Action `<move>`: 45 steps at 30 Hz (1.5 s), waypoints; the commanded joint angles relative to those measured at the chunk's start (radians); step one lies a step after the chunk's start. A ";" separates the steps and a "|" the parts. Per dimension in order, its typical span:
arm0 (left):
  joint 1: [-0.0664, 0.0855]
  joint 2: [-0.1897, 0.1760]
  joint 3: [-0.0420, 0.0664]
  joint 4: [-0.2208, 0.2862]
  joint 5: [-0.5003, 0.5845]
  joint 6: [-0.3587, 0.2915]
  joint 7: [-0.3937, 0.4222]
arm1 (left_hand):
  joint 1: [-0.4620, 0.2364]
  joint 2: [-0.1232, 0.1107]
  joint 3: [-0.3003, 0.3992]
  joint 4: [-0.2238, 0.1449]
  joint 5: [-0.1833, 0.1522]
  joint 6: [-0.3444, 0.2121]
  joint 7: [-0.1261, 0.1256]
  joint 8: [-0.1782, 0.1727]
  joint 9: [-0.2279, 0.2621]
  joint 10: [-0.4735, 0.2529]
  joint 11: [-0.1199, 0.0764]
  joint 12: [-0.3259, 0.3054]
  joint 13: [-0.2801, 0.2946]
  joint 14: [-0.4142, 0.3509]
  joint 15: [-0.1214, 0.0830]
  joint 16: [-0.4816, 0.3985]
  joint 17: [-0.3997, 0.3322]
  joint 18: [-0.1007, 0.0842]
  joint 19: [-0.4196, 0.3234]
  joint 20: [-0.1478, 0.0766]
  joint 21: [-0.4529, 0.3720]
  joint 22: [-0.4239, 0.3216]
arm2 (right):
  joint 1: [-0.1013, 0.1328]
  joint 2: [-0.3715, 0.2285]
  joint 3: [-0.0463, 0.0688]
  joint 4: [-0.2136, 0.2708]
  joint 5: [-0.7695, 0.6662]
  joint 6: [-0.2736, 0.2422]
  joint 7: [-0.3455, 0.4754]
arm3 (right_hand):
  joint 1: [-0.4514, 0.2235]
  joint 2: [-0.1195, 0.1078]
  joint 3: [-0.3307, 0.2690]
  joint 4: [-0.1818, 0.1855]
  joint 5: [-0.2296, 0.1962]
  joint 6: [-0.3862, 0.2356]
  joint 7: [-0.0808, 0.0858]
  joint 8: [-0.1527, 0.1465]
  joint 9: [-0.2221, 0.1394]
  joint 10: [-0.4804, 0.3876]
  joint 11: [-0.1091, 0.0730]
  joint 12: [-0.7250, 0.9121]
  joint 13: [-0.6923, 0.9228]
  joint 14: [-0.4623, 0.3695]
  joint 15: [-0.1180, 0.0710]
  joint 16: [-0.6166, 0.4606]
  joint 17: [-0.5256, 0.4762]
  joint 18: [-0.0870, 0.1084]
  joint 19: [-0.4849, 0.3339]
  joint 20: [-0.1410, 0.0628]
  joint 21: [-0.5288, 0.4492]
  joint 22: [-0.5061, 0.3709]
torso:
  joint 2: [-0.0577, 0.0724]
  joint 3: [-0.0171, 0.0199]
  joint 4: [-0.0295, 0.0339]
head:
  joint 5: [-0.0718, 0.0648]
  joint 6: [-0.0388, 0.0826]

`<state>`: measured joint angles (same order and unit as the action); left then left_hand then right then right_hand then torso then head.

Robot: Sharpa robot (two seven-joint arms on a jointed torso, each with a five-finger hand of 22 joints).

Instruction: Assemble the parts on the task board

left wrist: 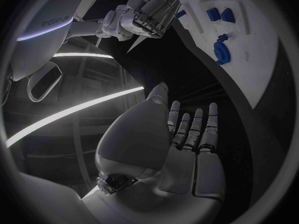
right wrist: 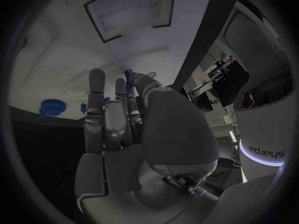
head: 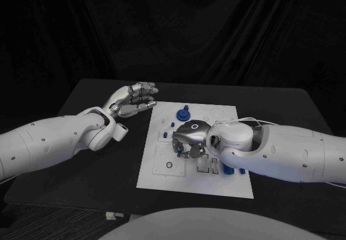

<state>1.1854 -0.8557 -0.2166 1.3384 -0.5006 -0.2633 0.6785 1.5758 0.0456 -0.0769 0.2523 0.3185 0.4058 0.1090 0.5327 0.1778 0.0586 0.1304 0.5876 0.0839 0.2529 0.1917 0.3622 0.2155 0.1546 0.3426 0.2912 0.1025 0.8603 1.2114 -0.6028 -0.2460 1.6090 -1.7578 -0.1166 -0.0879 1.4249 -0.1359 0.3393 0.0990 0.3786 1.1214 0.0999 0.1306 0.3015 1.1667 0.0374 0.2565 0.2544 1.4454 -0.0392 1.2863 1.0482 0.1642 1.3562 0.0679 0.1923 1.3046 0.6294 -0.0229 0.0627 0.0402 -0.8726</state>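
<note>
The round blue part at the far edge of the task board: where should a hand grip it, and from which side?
Probably from above, fingers pinching opposite sides of the round blue part: it stands up from the task board, its rim exposed all round. The left hand is nearer and holds nothing.

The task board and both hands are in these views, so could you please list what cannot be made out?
- Head view: the right hand covers the middle of the task board; what lies under it is hidden.
- Right wrist view: a small blue part sits at the fingertips; the palm hides whether it is held.
- Left wrist view: the left hand holds nothing; the board is cut off at the edge.
</note>
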 commanded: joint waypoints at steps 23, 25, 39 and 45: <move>-0.004 0.008 0.001 -0.005 0.007 0.020 0.014 | 0.001 0.019 -0.005 -0.006 0.004 0.000 0.011 0.005 -0.005 0.002 0.004 0.007 -0.006 0.027 0.011 0.021 0.006 -0.005 0.021 0.001 0.012 -0.002 | -0.007 0.001 -0.001 0.004 -0.010 -0.014 -0.015 | -0.002 -0.008 0.003 -0.003 0.002 0.007 0.000 0.003 0.002 0.009 0.002 -0.006 -0.002 0.004 0.003 -0.004 -0.003 0.015 0.005 -0.002 -0.008 -0.001 | 0.000 -0.0001 0.0001 | 0.001 0.000; -0.004 0.009 0.001 -0.006 0.007 0.022 0.012 | 0.002 0.019 -0.005 -0.006 0.004 0.001 0.013 0.005 -0.006 0.002 0.004 0.007 -0.007 0.029 0.012 0.023 0.006 -0.005 0.022 0.001 0.013 -0.002 | -0.007 0.001 -0.001 0.004 -0.010 -0.010 -0.016 | -0.002 -0.008 0.003 -0.003 0.002 0.008 0.000 0.003 0.001 0.009 0.002 -0.007 -0.002 0.004 0.003 -0.004 -0.003 0.015 0.005 -0.002 -0.008 -0.001 | 0.000 -0.0001 0.0000 | 0.001 0.000; -0.005 0.012 0.001 -0.009 0.007 0.026 0.009 | 0.002 0.021 -0.005 -0.007 0.004 0.002 0.014 0.006 -0.006 0.002 0.005 0.007 -0.008 0.033 0.014 0.027 0.007 -0.007 0.024 0.001 0.014 -0.002 | -0.008 -0.001 -0.001 0.007 -0.010 -0.017 -0.014 | -0.003 -0.008 0.002 -0.004 0.000 0.009 0.000 0.002 0.001 0.011 0.002 -0.008 -0.003 0.003 0.003 -0.005 -0.004 0.015 0.006 -0.002 -0.008 -0.001 | 0.000 -0.0003 0.0013 | 0.008 0.000; -0.005 0.012 0.001 -0.010 0.007 0.026 0.007 | 0.002 0.022 -0.006 -0.008 0.004 0.003 0.015 0.006 -0.007 0.002 0.005 0.008 -0.009 0.035 0.015 0.028 0.007 -0.008 0.026 0.001 0.015 -0.003 | -0.008 0.000 -0.001 0.007 -0.010 -0.024 -0.012 | -0.004 -0.008 0.002 -0.004 -0.003 0.010 0.000 0.002 0.001 0.012 0.002 -0.009 -0.004 0.004 0.003 -0.004 -0.002 0.015 0.006 -0.002 -0.010 -0.001 | -0.001 0.0002 -0.0014 | 0.011 0.000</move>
<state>1.1813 -0.8462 -0.2166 1.3275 -0.5004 -0.2471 0.6756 1.5801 0.0571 -0.0796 0.2496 0.3185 0.4079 0.1186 0.5343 0.1723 0.0587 0.1304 0.5914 0.0768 0.2815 0.2059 0.3839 0.2212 0.1545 0.3604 0.2945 0.1141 0.8590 1.2066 -0.6030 -0.2471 1.6136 -1.7587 -0.1263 -0.0879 1.4250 -0.1360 0.3391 0.0989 0.3775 1.1251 0.1002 0.1292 0.3016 1.1698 0.0399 0.2526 0.2514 1.4454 -0.0392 1.2862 1.0456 0.1643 1.3561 0.0679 0.1884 1.3046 0.6290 -0.0230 0.0633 0.0489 -0.8726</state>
